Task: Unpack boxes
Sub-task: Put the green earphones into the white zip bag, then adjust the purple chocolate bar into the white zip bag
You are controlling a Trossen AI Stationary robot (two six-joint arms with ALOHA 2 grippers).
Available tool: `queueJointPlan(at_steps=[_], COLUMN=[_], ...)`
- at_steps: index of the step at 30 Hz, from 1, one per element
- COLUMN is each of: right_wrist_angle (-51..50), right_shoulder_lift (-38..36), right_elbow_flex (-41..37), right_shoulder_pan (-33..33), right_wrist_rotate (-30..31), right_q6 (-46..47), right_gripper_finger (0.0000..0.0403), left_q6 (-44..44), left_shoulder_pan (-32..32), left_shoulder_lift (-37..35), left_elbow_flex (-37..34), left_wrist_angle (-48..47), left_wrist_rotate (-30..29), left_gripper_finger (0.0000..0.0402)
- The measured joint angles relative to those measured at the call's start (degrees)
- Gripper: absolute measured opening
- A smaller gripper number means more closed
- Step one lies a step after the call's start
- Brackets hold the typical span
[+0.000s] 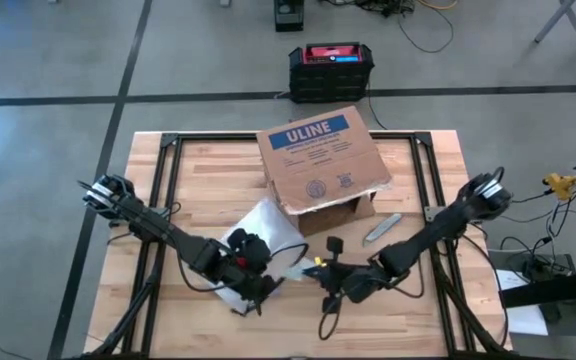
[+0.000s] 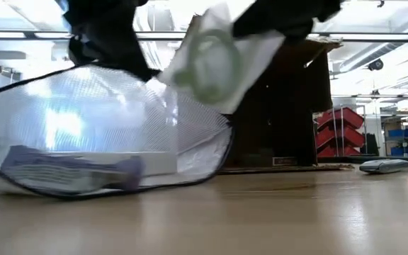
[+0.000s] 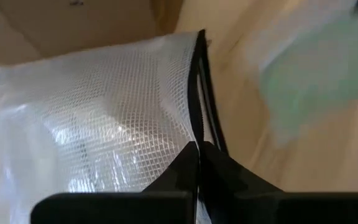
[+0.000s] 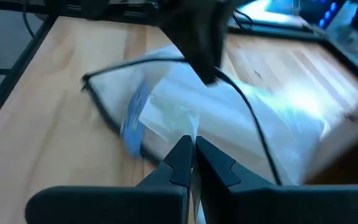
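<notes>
Taking the cardboard box (image 1: 320, 160) as landmark: it is occupying the table's (image 1: 198, 165) far centre, leaving bare wood lying open to its left and along the far right edge. In front of the box, the clear mesh bag (image 1: 258, 235), the left gripper (image 1: 260, 298) and the right gripper (image 1: 318, 275) are crowding the near centre. A small grey object (image 1: 382, 229) is lying just right of the box's front, narrowing that passage.
</notes>
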Motion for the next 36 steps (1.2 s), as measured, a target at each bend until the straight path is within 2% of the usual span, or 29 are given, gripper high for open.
queueJointPlan(at_steps=[6,11,14,17,23,31,36], right_wrist_angle=[7.4,19.3,17.7,12.6,2.7,-2.1,-5.6], right_shoulder_lift=[9.8,21.4,27.0,30.4,31.6,24.7,21.8], right_elbow_flex=[3.7,8.5,13.2,16.7,19.5,19.3,19.2], right_shoulder_pan=[-2.7,-5.5,-6.4,-6.7,-6.7,-6.7,-6.6], right_wrist_rotate=[0.5,1.1,2.8,3.4,3.1,-0.3,-7.4], right_q6=[-6.0,-12.1,-13.5,-10.6,-4.8,-2.5,-0.5], right_gripper_finger=[0.0000,0.0000,0.0000,0.0000,0.0017,0.0113,0.0159], left_q6=[0.5,3.6,4.7,4.8,4.6,3.9,4.1], left_shoulder_pan=[-0.1,-0.2,-0.2,-0.2,-0.2,-0.2,-0.2], left_shoulder_lift=[-0.2,-0.3,-0.3,-0.4,-0.3,-0.3,-0.2], left_elbow_flex=[1.9,4.0,4.3,4.3,4.1,3.1,3.0], left_wrist_angle=[0.3,0.3,0.2,-0.9,-2.6,-2.7,-3.0], left_wrist_rotate=[7.3,8.2,8.2,8.2,8.2,8.0,8.0], left_gripper_finger=[0.0000,0.0000,0.0000,0.0000,0.0000,0.0000,0.0000])
